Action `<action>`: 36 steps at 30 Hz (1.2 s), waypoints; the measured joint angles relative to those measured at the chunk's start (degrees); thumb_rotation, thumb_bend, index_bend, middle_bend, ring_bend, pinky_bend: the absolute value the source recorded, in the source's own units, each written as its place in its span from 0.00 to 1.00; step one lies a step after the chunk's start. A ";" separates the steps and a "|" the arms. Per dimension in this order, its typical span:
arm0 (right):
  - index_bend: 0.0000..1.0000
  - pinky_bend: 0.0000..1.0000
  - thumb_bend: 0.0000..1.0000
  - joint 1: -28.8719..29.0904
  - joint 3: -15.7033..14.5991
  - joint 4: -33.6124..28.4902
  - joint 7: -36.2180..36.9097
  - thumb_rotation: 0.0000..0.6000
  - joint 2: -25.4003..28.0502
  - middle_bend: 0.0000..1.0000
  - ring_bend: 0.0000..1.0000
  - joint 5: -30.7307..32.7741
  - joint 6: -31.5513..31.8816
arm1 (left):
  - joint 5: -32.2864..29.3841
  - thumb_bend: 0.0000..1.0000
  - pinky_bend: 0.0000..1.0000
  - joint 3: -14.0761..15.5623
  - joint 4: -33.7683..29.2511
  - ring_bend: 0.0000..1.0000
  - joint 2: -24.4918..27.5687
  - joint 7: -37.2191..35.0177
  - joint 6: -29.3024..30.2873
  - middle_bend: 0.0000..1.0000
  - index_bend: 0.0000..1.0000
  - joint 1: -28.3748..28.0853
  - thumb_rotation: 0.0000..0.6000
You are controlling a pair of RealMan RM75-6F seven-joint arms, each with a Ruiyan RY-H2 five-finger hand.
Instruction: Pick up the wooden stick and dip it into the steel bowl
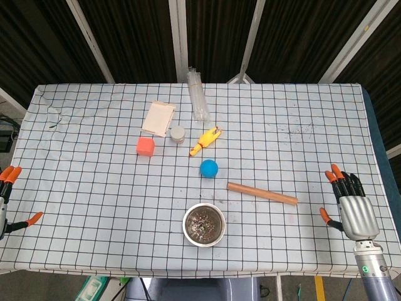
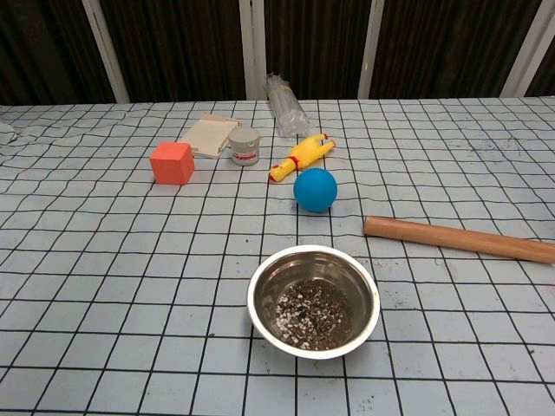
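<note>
The wooden stick [image 1: 262, 193] [image 2: 458, 238] lies flat on the checked cloth, right of centre, angled slightly down to the right. The steel bowl [image 1: 203, 224] [image 2: 313, 297] stands near the front edge, just left of the stick, with dark and pale grains in it. My right hand [image 1: 351, 200] hovers at the table's right edge, fingers spread, holding nothing, a short way right of the stick. My left hand [image 1: 9, 197] shows only partly at the far left edge, fingers apart, holding nothing. Neither hand appears in the chest view.
A blue ball [image 1: 208, 168] [image 2: 314, 190] sits just behind the bowl and stick. Further back are a yellow rubber chicken [image 1: 205, 140], an orange cube [image 1: 145, 146], a small white jar [image 1: 178, 133], a beige flat block [image 1: 158, 118] and a clear plastic bottle [image 1: 197, 94].
</note>
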 measured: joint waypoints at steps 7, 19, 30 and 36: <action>0.00 0.00 0.36 0.86 0.88 -0.67 -0.65 1.00 -0.37 0.00 0.00 -0.36 -0.61 | -0.32 0.06 0.00 -0.09 0.23 0.00 -0.10 -0.04 -0.26 0.00 0.00 -0.03 1.00; 0.29 0.16 0.36 7.80 5.27 -4.73 -10.87 1.00 -5.50 0.32 0.31 2.19 -6.96 | -0.75 0.06 0.00 -0.27 0.79 0.00 0.10 -1.20 -0.17 0.00 0.00 0.23 1.00; 0.38 0.18 0.36 15.68 6.79 0.39 -22.36 1.00 -18.42 0.40 0.37 8.82 -15.53 | -0.62 0.06 0.00 -0.27 1.19 0.00 0.60 -2.87 -0.71 0.00 0.00 0.20 1.00; 0.38 0.18 0.35 18.34 6.83 6.44 -26.35 1.00 -24.88 0.40 0.37 9.15 -16.06 | -0.60 0.06 0.00 -0.18 0.82 0.00 0.85 -3.31 -1.27 0.00 0.00 0.00 1.00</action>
